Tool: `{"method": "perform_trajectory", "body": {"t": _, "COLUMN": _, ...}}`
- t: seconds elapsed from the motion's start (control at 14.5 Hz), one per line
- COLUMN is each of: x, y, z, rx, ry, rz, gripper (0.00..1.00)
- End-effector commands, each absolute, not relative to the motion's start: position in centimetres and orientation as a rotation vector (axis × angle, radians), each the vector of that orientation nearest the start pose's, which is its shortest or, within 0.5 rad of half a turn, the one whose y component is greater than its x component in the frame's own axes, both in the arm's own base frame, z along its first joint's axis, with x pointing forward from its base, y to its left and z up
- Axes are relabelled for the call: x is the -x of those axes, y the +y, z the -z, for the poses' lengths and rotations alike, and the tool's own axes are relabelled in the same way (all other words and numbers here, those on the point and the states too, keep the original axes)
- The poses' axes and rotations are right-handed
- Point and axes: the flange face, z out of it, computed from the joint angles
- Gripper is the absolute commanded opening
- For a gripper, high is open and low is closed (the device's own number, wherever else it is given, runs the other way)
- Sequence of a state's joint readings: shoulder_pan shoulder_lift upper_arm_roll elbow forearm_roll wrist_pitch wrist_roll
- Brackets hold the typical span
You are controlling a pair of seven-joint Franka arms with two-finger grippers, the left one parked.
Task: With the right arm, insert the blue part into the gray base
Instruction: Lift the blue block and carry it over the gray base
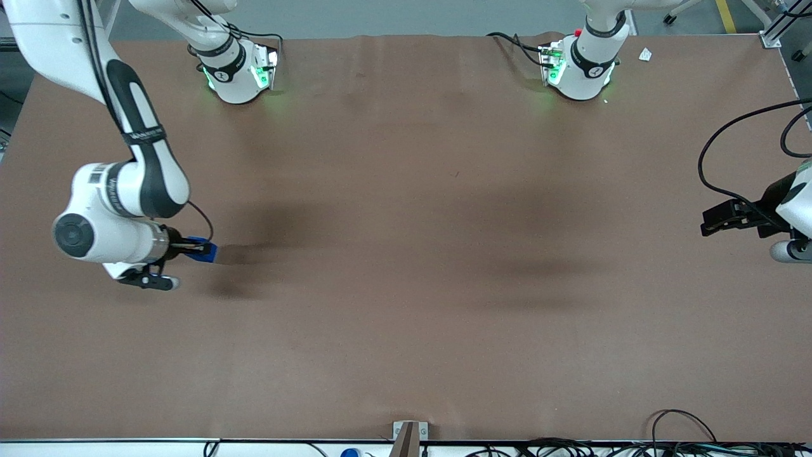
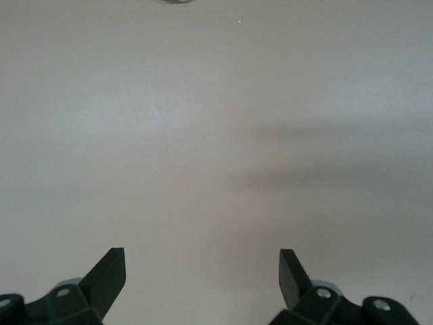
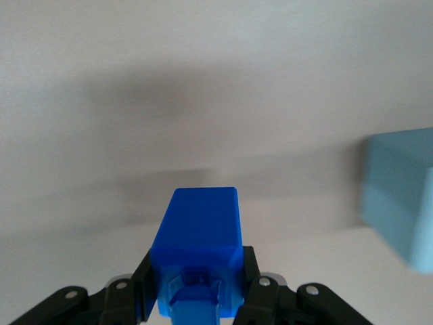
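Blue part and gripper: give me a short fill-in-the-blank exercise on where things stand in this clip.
1. The gripper of the right arm is shut on the ____ part.
2. The part is held ____ the brown table, not resting on it.
3. In the right wrist view, the gray base stands ____ from the held part.
4. The part has ____ been inserted into the base.

Missing words: blue; above; apart; not yet

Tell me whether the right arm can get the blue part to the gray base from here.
Probably yes: the gripper is shut on the blue part, and the gray base lies close by, with only bare table between them.
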State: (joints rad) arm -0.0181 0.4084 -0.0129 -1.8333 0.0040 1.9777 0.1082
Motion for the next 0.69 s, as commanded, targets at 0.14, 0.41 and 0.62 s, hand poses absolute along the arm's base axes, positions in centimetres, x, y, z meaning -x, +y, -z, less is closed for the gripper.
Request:
{"method": "perform_trajectory", "body": {"t": 0.14, "x": -60.1, "y": -11.1, "z": -32.5, "rx": 3.089, "ry": 0.071, "rz": -0.437, "gripper": 0.03}}
{"method": "perform_trajectory", "body": {"t": 0.41, "x": -59.0, "y": -16.7, "z": -32.0, "rx": 3.071, "ry": 0.096, "rz": -0.419, "gripper": 0.03}}
{"method": "perform_trajectory", "body": {"t": 0.62, "x": -58.6, "y": -18.8, "z": -31.5, "rx": 3.074, "ry": 0.140, "rz": -0.407, "gripper": 0.03}}
